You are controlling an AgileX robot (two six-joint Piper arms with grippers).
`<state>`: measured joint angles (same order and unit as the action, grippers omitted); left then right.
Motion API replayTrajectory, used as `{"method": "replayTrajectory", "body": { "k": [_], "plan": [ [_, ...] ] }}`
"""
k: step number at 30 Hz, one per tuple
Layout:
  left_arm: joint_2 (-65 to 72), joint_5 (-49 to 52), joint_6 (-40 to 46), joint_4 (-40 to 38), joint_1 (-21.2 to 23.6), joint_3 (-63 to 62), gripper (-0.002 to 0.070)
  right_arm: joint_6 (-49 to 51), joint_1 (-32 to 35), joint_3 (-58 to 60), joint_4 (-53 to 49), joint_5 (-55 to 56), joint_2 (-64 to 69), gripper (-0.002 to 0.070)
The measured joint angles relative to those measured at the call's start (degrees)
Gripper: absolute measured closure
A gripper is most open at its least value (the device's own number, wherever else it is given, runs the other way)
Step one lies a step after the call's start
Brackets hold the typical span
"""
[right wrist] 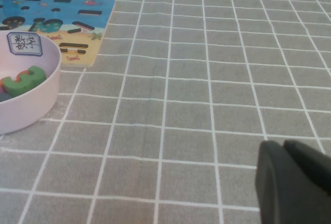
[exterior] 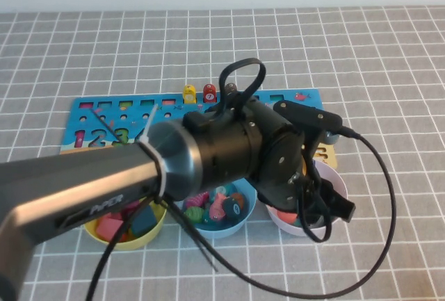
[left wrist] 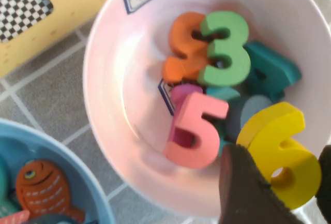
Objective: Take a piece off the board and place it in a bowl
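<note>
The left gripper [left wrist: 279, 182] hangs over the pink bowl [left wrist: 111, 100], and its two dark fingers [left wrist: 243, 188] grasp the yellow 6 [left wrist: 282, 154] from both sides. The 6 sits between the fingers, above the bowl's inner edge, beside the pink 5 [left wrist: 196, 131] and green 3 [left wrist: 225, 48]. The right gripper [right wrist: 292, 182] rests over the grey cloth [right wrist: 207, 105], well apart from the bowl, its fingers pressed together. The board [exterior: 104, 110] lies behind the bowl.

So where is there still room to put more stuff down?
Bare cloth lies right of the pink bowl and the board, near the right gripper, which looks shut. It's crowded in front of the board: three bowls in a row, and the left gripper holds the yellow 6 over the pink one.
</note>
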<state>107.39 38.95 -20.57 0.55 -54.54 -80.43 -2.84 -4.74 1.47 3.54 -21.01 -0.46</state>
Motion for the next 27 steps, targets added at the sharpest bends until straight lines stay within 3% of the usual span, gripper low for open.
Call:
{"method": "replayTrajectory", "body": {
  "k": [27],
  "plan": [
    [7.07,-2.19,-2.14,1.50,0.66,-5.22,0.0427,0.00,0.00,0.00,0.00,-0.08,0.00,0.0694]
  ]
}}
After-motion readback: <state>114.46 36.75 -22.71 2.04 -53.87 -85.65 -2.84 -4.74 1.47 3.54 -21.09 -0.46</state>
